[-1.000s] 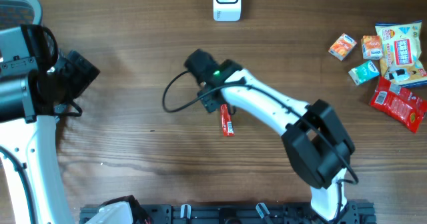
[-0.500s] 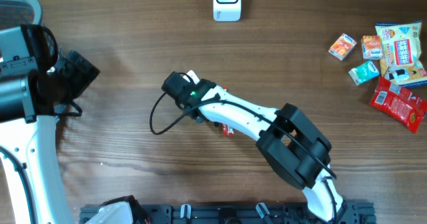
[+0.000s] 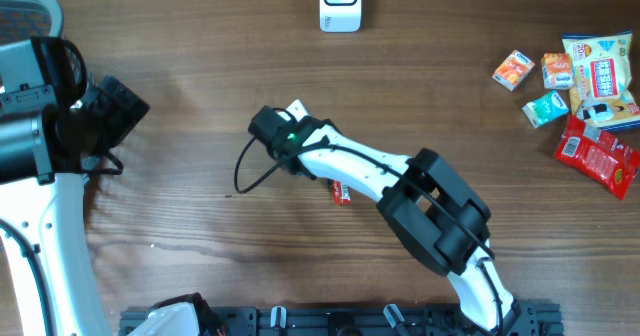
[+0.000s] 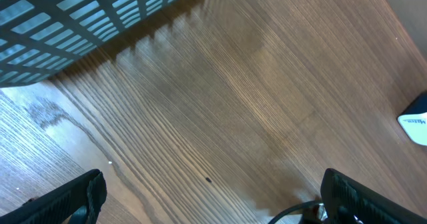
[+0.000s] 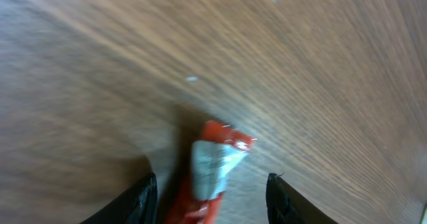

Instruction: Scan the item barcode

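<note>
The item, a red snack packet [image 5: 212, 167] with a pale label at its end, lies on the wooden table. It sits between the fingers of my right gripper [image 5: 210, 187], which is half open and closing; a gap shows at the right finger. From overhead only the packet's end [image 3: 342, 191] peeks out under my right arm [image 3: 350, 166]. A white scanner [image 3: 340, 4] stands at the table's far edge. My left gripper [image 4: 213, 201] hangs open over bare wood at the left, with nothing between its fingers.
Several other snack packets [image 3: 585, 86] lie piled at the far right. A mesh basket [image 4: 67, 24] stands at the far left corner [image 3: 25, 16]. A black cable [image 3: 245, 166] loops off the right wrist.
My right wrist has swung to the left over the red packet, and its fingers have come closer together around it. The left arm has not moved.
</note>
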{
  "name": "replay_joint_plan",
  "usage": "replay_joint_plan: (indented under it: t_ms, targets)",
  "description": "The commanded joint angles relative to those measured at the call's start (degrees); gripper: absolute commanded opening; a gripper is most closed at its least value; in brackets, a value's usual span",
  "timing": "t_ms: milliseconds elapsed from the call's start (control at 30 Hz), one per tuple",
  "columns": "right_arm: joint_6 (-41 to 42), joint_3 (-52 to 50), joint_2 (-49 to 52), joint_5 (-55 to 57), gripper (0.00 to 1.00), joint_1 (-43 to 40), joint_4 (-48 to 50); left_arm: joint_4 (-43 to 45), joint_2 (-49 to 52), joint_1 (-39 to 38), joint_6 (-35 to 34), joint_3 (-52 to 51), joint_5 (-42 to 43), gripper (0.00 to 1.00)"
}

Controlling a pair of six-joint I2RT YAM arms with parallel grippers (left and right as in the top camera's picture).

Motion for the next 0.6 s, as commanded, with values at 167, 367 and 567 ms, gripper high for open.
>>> replay_joint_plan:
  t_ms: [167, 367, 567]
  targets:
    - [0.2, -1.5, 2.5, 1.2, 0.32, -3.2, -0.2, 0.0, -0.2, 0.3, -0.8, 0.4, -1.0, 1.0]
    - [0.4, -1.1, 2.5, -1.0, 0.04, -3.2, 0.1, 0.0, -0.2, 0.3, -0.8, 0.4, -1.0, 1.0]
    - [2.3, 5.5, 2.5, -2.1, 0.04, -4.5, -7.0, 0.0, -0.2, 0.3, -0.8, 0.4, -1.0, 1.0]
